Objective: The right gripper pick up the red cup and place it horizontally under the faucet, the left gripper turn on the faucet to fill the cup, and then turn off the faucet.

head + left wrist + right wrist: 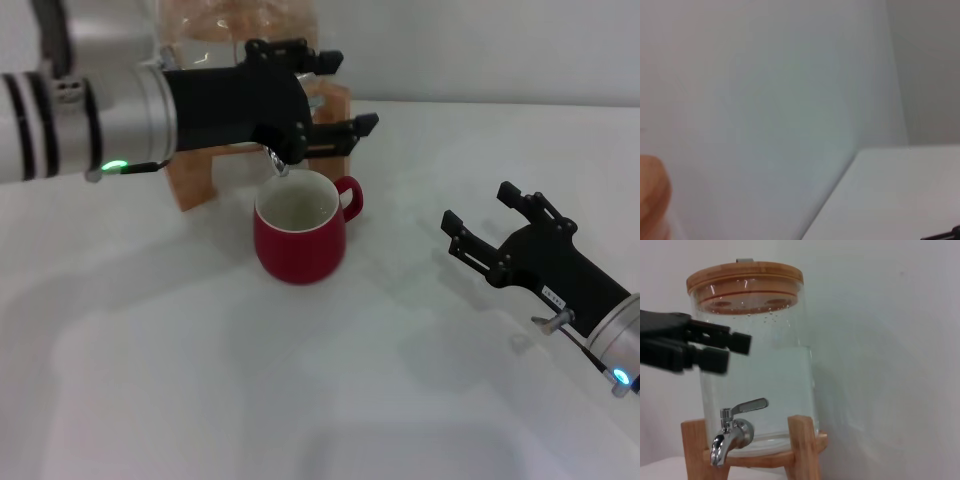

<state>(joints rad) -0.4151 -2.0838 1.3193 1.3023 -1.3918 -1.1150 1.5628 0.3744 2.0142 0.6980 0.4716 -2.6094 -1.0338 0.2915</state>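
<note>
The red cup (300,238) stands upright on the white table, handle to the right, right under the spout of the faucet (278,165). The faucet is fixed to a glass water jar (757,375) on a wooden stand (195,178). My left gripper (350,90) is open in front of the jar, above the cup. In the right wrist view the left gripper (737,352) hangs above the faucet (732,432) and its lever (747,405), apart from it. No water stream shows. My right gripper (478,205) is open and empty, to the right of the cup.
The jar has a wooden lid (745,279) and stands against a white wall. The white table (200,380) stretches forward of the cup. The left wrist view shows the wall, the table edge (890,170) and an orange blur (652,200).
</note>
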